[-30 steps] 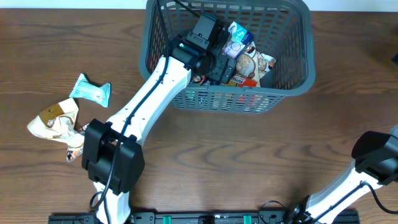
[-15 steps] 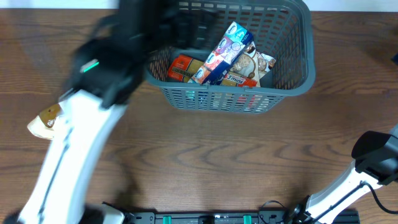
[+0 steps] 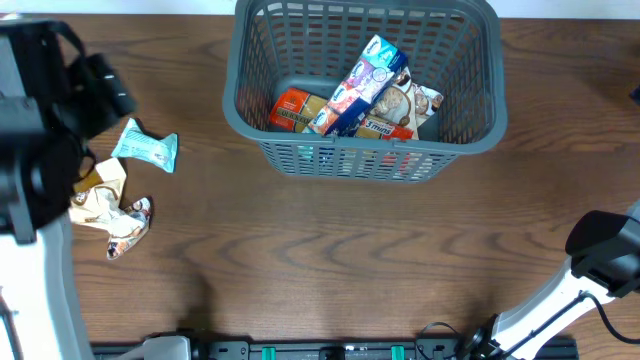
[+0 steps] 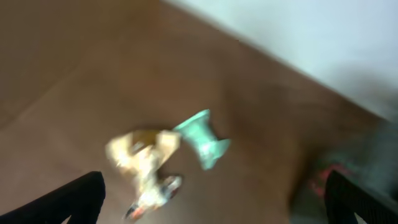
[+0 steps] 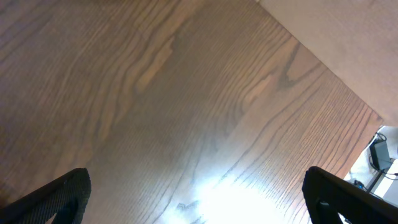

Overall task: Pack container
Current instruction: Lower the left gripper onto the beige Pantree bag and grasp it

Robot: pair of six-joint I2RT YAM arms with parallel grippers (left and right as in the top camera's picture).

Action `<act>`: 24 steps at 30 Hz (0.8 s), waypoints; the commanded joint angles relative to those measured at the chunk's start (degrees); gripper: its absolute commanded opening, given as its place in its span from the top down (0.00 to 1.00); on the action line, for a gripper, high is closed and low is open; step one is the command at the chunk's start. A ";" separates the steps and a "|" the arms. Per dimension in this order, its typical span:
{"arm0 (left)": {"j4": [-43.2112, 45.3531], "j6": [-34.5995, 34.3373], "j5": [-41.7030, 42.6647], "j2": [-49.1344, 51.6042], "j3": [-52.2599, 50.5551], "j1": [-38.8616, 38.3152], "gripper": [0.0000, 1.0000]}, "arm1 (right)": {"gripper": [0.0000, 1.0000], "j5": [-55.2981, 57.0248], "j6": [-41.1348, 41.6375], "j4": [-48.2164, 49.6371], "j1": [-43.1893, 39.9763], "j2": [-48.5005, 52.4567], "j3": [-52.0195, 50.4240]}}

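The dark grey slotted basket (image 3: 470, 110) stands at the top centre and holds several packets, with a blue and white one (image 3: 365, 80) lying on top. A teal packet (image 3: 146, 147) and a crumpled beige packet (image 3: 100, 200) lie on the table at the left; both show blurred in the left wrist view, the teal packet (image 4: 202, 137) beside the beige packet (image 4: 140, 155). My left gripper (image 4: 214, 202) is open and empty, high above these two packets. My right gripper (image 5: 199, 196) is open and empty over bare wood at the far right.
The left arm (image 3: 40, 150) covers the table's left edge in the overhead view. The right arm's base (image 3: 600, 250) sits at the lower right. A pale wall or floor strip (image 5: 348, 43) lies beyond the table's edge.
My left arm has swung out of the basket and over to the far left, above the loose packets. The blue and white packet now lies uncovered in the basket. The right arm is still.
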 commanded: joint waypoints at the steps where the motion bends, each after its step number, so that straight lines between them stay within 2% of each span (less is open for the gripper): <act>1: -1.95 -7.78 -2.25 2.45 -1.57 4.74 0.01 | 0.01 0.22 0.76 -0.04 -0.35 -0.76 -0.15; 8: -8.55 -25.33 -1.77 8.41 -2.27 14.51 0.01 | 0.01 0.22 0.76 -0.04 -0.35 -0.76 -0.15; 13: -8.50 -25.70 1.03 14.86 -6.32 17.81 0.01 | 0.01 0.22 0.76 -0.04 -0.35 -0.76 -0.13; 19: -8.28 -24.87 6.84 22.82 -10.78 17.99 0.01 | 0.01 0.22 0.76 -0.04 -0.35 -0.76 -0.15; 24: -2.69 -18.88 6.82 28.37 -15.43 17.99 0.01 | 0.01 0.22 0.76 -0.04 -0.35 -0.76 -0.15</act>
